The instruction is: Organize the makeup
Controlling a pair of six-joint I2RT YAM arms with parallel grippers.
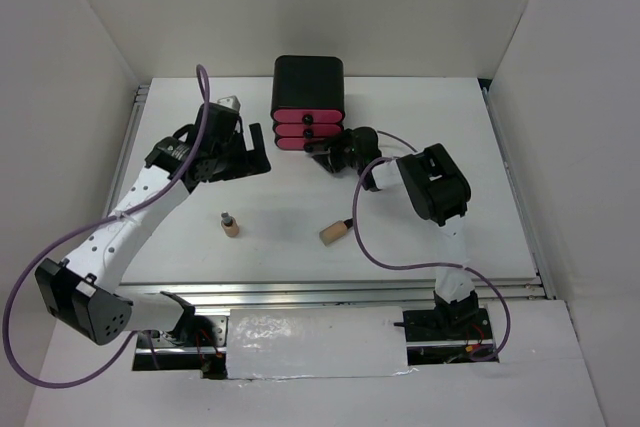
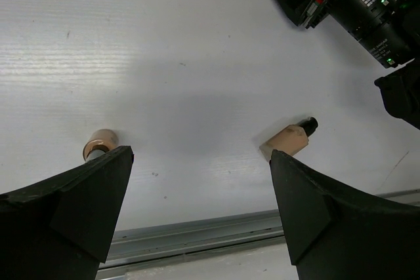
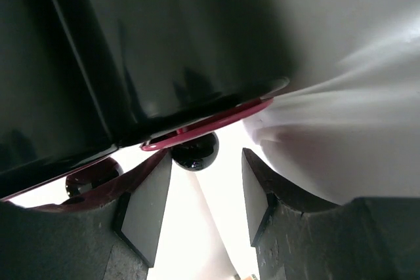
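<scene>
Two beige bottles are on the table. One stands upright point(image 1: 230, 224) and one lies on its side point(image 1: 335, 232). The left wrist view shows both, the upright bottle point(image 2: 100, 143) and the lying bottle point(image 2: 289, 138). My left gripper point(image 1: 261, 150) point(image 2: 200, 155) is open and empty, raised above the table left of the drawer box. My right gripper point(image 1: 320, 154) point(image 3: 205, 162) is open at the lowest pink drawer point(image 3: 210, 126). Its jaws stand on either side of the black knob point(image 3: 195, 151) without closing on it. The compacts and sachets are out of view.
The black box with three pink drawers point(image 1: 308, 107) stands at the back centre. White walls enclose the table on three sides. A metal rail point(image 2: 197, 237) runs along the near edge. The right arm point(image 2: 367, 11) crosses the left wrist view's top right.
</scene>
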